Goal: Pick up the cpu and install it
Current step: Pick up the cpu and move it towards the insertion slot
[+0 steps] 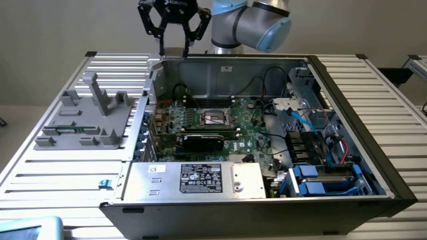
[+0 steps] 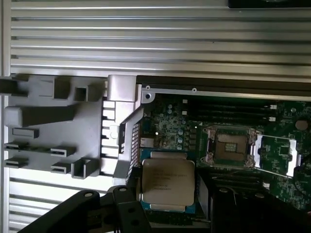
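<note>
Just above the open grey metal computer case [image 1: 227,75], I see my black gripper [image 1: 175,52] clamped on the flat square silver-grey cpu [image 2: 167,182], well apart from the dark metal-framed socket [image 2: 232,148].

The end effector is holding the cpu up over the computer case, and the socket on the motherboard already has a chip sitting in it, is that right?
Not quite. The socket on the motherboard is empty, with no chip sitting in it; the wrist view shows this. The rest stands: the end effector holds the cpu up over the computer case.
</note>
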Robot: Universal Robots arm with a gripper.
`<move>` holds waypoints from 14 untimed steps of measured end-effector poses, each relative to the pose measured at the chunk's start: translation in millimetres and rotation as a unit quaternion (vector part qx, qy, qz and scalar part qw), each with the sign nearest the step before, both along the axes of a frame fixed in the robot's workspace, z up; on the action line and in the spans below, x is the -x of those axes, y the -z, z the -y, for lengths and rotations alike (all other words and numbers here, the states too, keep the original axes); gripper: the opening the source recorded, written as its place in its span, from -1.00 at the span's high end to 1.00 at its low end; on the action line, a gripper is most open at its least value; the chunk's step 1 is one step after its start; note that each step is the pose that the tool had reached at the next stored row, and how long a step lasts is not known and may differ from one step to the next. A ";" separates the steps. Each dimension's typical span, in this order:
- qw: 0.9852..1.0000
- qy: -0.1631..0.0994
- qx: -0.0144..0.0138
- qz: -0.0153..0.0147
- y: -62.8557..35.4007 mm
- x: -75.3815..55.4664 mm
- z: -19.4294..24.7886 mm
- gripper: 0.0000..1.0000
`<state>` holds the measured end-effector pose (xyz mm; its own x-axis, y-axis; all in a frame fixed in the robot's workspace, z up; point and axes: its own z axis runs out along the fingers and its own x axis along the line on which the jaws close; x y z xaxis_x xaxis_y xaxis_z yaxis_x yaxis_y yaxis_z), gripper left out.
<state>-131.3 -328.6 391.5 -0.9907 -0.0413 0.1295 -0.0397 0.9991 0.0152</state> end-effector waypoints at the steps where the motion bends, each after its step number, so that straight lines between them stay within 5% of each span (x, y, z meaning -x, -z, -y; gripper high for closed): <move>1: 1.000 0.000 0.000 0.003 0.1 -3.2 0.0 -0.11; 3: 1.000 0.000 0.000 0.009 0.7 -9.0 0.0 -0.11; 6: 1.000 0.000 0.000 0.014 2.4 -15.6 0.0 -0.11; 14: 1.000 0.000 0.000 0.019 11.5 -32.5 0.0 -0.11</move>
<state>-98.8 -328.6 379.9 -0.9949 -0.0408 0.0924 -0.0397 0.9991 0.0143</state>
